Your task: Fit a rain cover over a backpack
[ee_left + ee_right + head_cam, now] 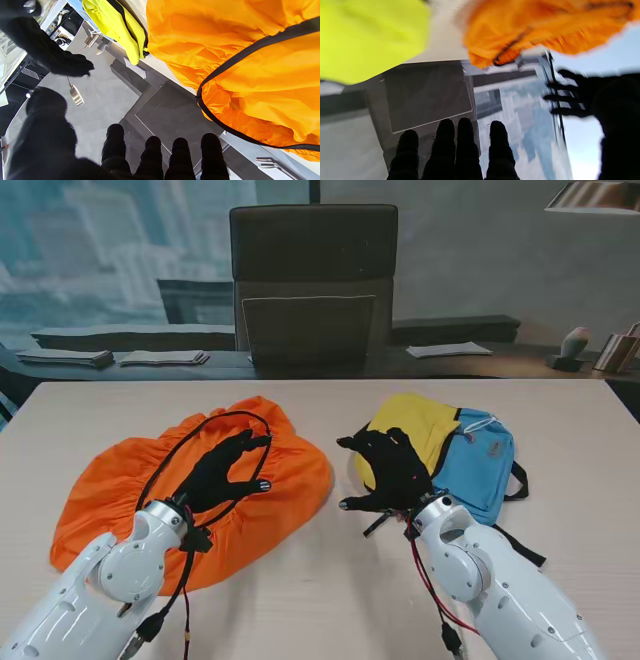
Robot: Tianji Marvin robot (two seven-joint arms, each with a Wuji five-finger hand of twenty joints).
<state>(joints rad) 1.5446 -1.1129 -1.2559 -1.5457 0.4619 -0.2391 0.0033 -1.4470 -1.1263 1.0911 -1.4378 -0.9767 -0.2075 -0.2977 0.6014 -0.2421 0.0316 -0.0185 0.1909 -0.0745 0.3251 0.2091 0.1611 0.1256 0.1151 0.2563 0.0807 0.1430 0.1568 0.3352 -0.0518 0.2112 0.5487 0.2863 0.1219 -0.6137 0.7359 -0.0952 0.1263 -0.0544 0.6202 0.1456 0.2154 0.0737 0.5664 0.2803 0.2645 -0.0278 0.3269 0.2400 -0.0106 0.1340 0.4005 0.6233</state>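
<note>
Now left hand fingers spread over rain cover; right hand spread over backpack.

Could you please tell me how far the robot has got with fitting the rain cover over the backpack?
Nothing looks done: the crumpled orange rain cover lies flat on the table, apart from the yellow and blue fabric backpack. In hand: the left robot hand hovers open over the cover, and the right robot hand hovers open over the backpack, neither gripping. Left: lifting the cover, spreading it and pulling it over the backpack.
</note>
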